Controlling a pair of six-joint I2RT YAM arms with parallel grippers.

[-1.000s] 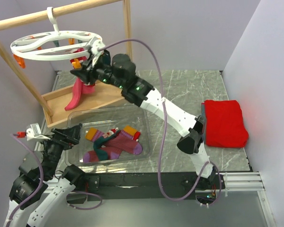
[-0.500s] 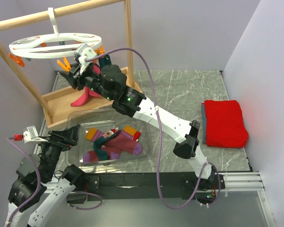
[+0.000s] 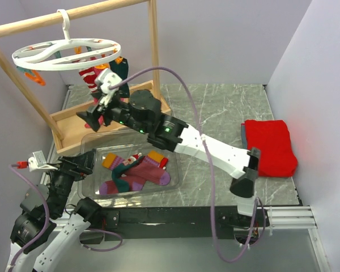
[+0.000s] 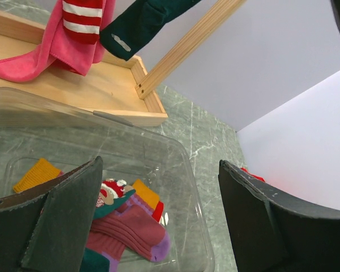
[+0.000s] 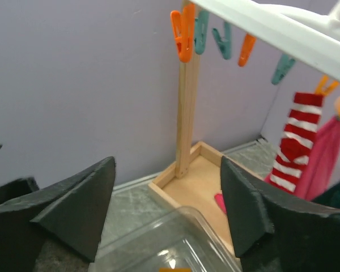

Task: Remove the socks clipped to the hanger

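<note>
Grey marble-look table (image 3: 221, 107) w/ wooden rack base (image 3: 68, 122), clear plastic bin (image 3: 175, 170) & folded red cloth (image 3: 269, 147).

White hanger (image 3: 56, 65), orange and teal clips (image 5: 183, 34); red-and-white striped sock (image 4: 82, 20), dark teal sock (image 4: 141, 22), pink sock (image 4: 22, 56).

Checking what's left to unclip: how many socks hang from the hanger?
3 on the hanger: a striped sock, a pink sock right beside it with its toe down on the wooden base, and a dark teal sock next along. Others may be hidden.

One hanger (image 5: 260, 21) carried three: one striped sock (image 4: 82, 20), one pink sock (image 4: 28, 59), one dark teal sock (image 4: 141, 22). One clear bin (image 4: 175, 170) held at least two purple socks (image 3: 150, 170), rest uncountable. One red cloth (image 3: 269, 147) lay apart
</note>
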